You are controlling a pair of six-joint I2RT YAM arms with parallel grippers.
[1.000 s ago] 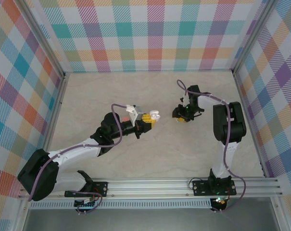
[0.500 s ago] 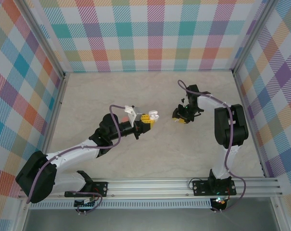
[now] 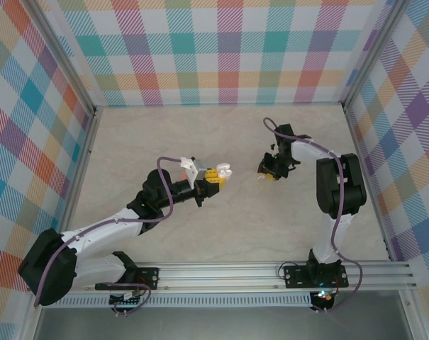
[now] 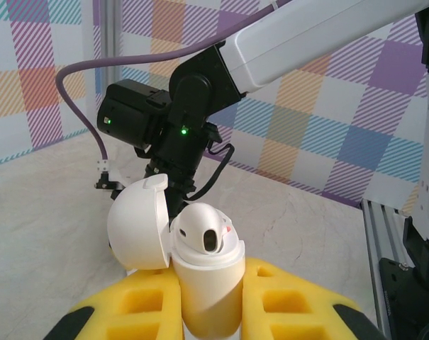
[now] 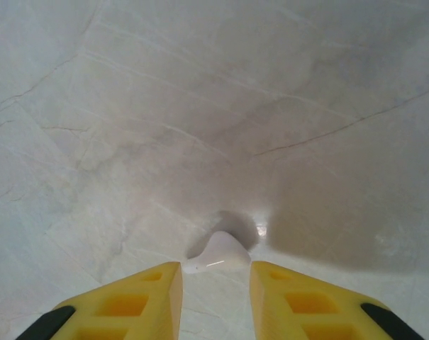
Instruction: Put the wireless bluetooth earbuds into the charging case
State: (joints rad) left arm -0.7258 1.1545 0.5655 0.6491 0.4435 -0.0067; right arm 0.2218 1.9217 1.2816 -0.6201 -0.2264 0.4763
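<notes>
My left gripper (image 3: 213, 176) is shut on the white charging case (image 4: 208, 276) and holds it upright above the table. Its lid (image 4: 136, 227) is swung open to the left. One white earbud (image 4: 203, 230) sits in the case, and a sliver of pink shows behind it. Farther right, my right gripper (image 3: 269, 170) points down at the table. In the right wrist view another white earbud (image 5: 218, 253) lies on the marble surface between the tips of the yellow fingers (image 5: 150, 297). The right gripper (image 5: 214, 269) is open, with hardly any gap on either side of that earbud.
Plaid walls (image 3: 228, 49) close in the pale marble table (image 3: 221, 234) on three sides. An aluminium rail (image 3: 271, 273) with both arm bases runs along the near edge. The right arm's black wrist (image 4: 164, 127) hangs close beyond the held case.
My left arm has shifted slightly left with the case still in its grip. The right gripper has stayed over the earbud and its jaws have narrowed around it.
</notes>
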